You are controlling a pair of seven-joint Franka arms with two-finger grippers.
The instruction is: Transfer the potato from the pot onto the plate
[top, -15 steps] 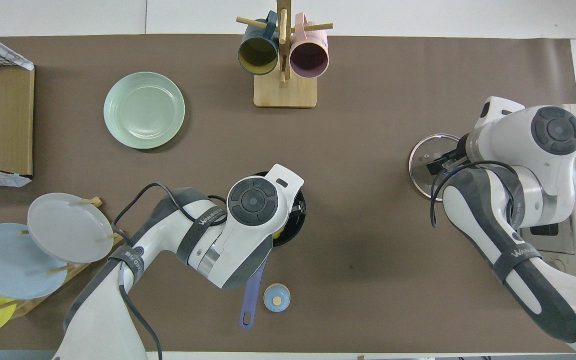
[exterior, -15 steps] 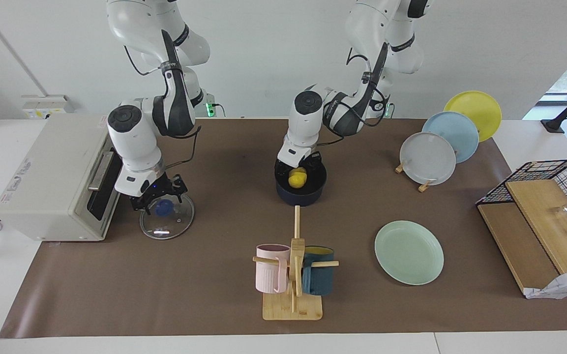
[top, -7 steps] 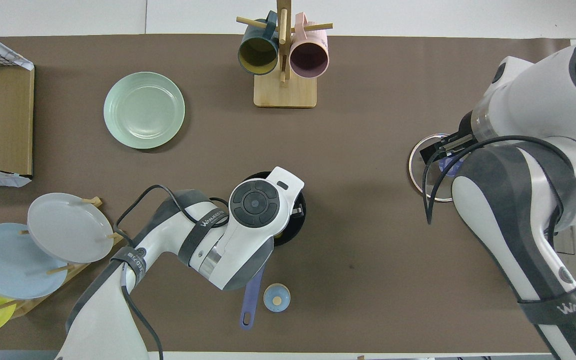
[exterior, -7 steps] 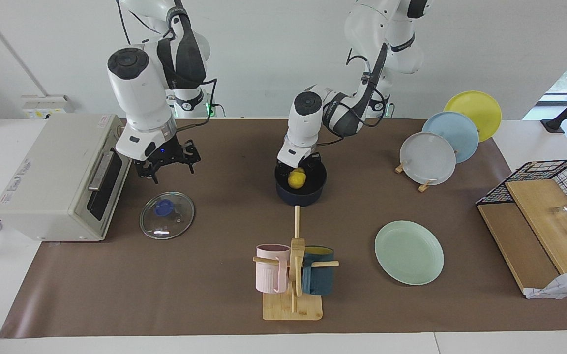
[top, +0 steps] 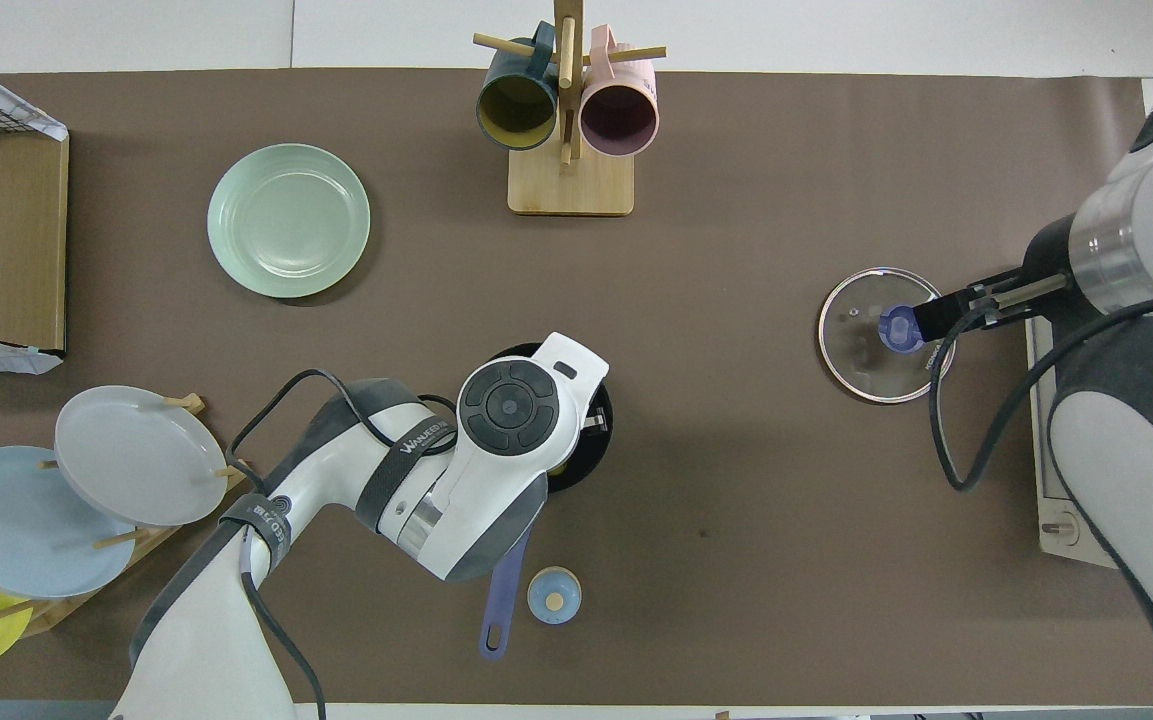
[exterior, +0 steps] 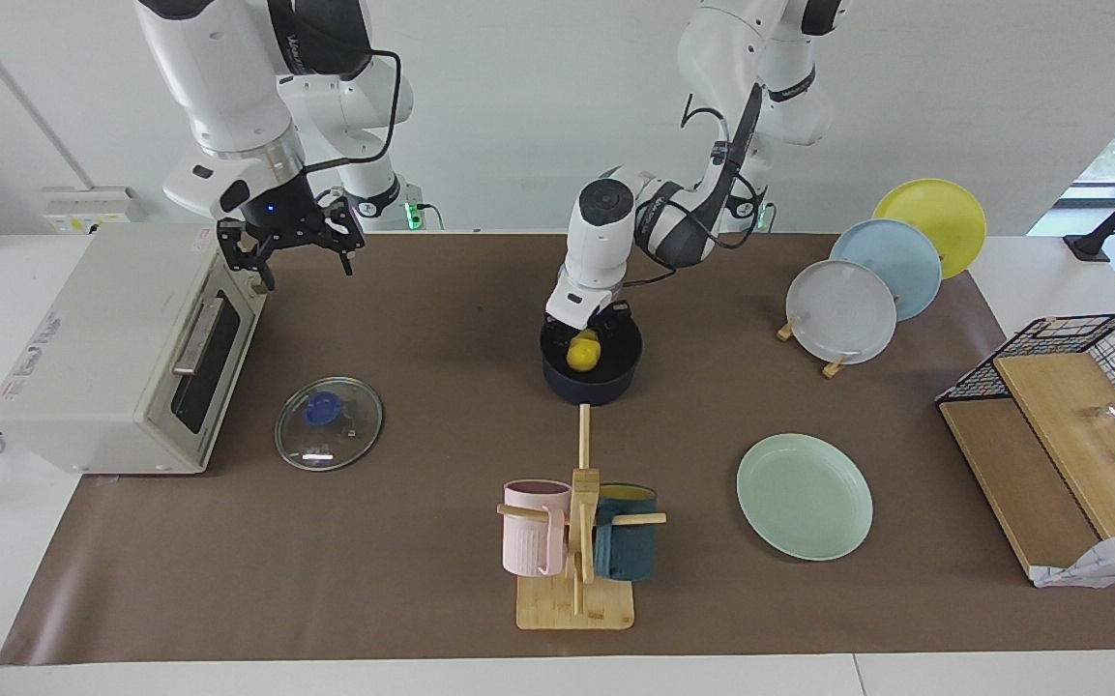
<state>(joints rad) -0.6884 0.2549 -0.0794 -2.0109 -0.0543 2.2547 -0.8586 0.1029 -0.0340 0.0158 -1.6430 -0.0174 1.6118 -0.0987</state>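
Table w/ brown mat (exterior: pixel 422 580). Toaster oven (exterior: pixel 102 358) sits at the right arm's end. Wire rack w/ wooden boards (exterior: pixel 1060 425) sits at the left arm's end. A dish rack near the left arm's base holds three plates on edge: grey-white plate (exterior: pixel 839 311), light blue plate (exterior: pixel 891 267), yellow plate (exterior: pixel 932 224).

Right arm is raised; right gripper (exterior: pixel 291 253) hangs over the mat beside the oven's top edge, fingers spread, nothing in them. Left arm reaches down into the pot (exterior: pixel 592 372); left gripper (exterior: pixel 584 333) is inside the rim, fingertips closed on the potato (exterior: pixel 583 353). Potato is in the pot, not yet lifted clear.

Pot stands mid-table; in overhead view its handle (top: pixel 502 600) points toward the robots. Plate (exterior: pixel 805 495), mint green, lies flat, farther from the robots than the pot, toward the left arm's end. Mug tree (exterior: pixel 576 541) w/ pink mug (exterior: pixel 533 527) and teal mug (exterior: pixel 627 543) stands farther from the robots than the pot. Glass lid (exterior: pixel 328 422) w/ blue knob lies flat beside the oven. Small blue cap (top: pixel 554 596) lies just beside the pot handle.
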